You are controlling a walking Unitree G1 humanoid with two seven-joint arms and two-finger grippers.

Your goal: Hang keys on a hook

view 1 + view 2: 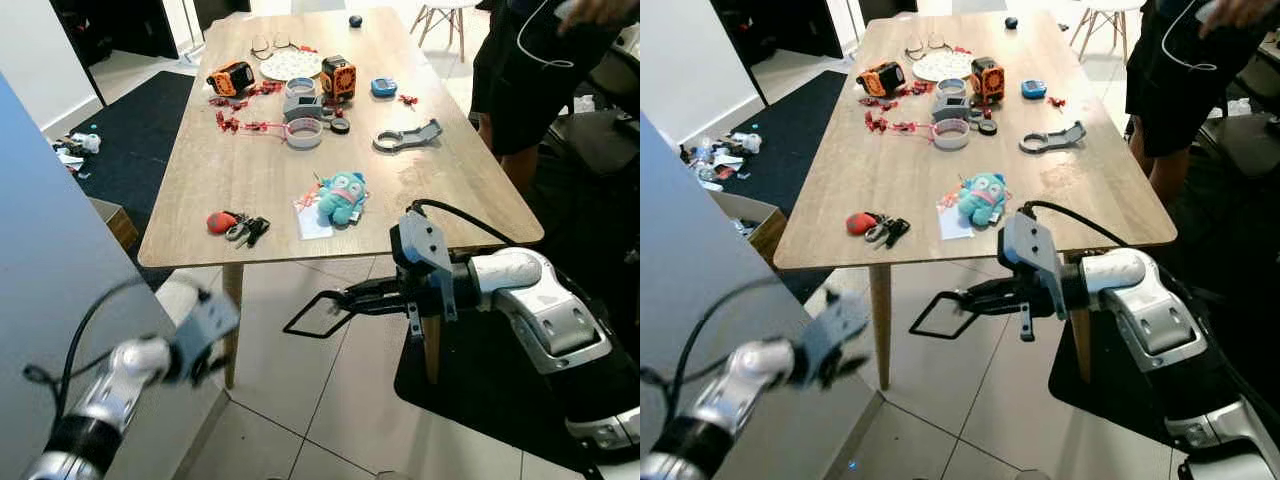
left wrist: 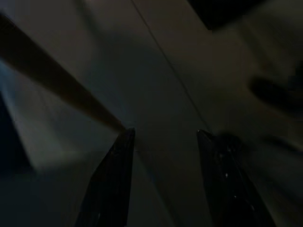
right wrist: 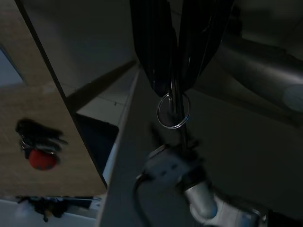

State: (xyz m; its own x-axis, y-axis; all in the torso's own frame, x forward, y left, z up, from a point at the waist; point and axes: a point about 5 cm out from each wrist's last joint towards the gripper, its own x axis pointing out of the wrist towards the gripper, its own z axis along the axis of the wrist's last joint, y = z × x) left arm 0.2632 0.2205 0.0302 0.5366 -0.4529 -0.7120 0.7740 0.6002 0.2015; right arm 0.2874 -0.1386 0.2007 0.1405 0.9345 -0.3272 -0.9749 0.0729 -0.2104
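Right claw (image 3: 176, 85) is pinching a small silver key ring (image 3: 173, 111), hanging just off the near edge of the light wooden desk (image 1: 250, 180). A red-tagged key bunch (image 1: 236, 226) is lying on the desk. Left claw (image 2: 163, 179) is standing wide apart.

Wooden table (image 1: 250, 180) on slanted legs, standing on a pale tiled floor (image 1: 330, 400). Near the front edge lie a bunch of keys with a red fob (image 1: 236, 226), a teal plush toy (image 1: 343, 196) and a small card (image 1: 311, 220) just beside the toy. Mid-table: a grey bracket-like part (image 1: 406, 137), a roll of tape (image 1: 304, 133) and scattered red pieces (image 1: 240, 124). Toward the far end: two orange-and-black devices (image 1: 231, 78) (image 1: 338, 77), a white patterned plate (image 1: 290, 65), glasses (image 1: 270, 44) and a small blue object (image 1: 384, 87).
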